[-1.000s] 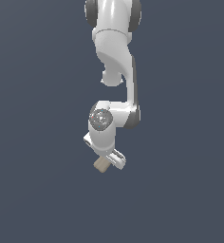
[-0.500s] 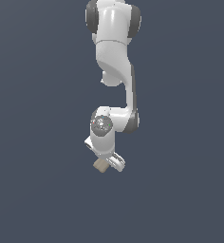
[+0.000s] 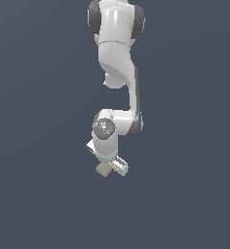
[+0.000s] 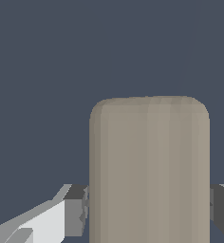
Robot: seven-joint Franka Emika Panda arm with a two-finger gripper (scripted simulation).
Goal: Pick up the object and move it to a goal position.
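Slate-blue emptiness surrounds my arm as it grips the tan block, no table or goal marker in sight.

Nearest my wrist camera, the object fills the view, and the gripper is pinching it, one dark pad pressed to each flank. Farther off, in the exterior view, the same block pokes out beneath the white hand, with the arm rising behind it to the frame's top edge. Over the last second the elbow has straightened a little and the hand has shifted slightly, the block riding along without slipping. I read that as transport yet to begin: the pick is done, the grasp looks secure, and only the run to the goal remains.
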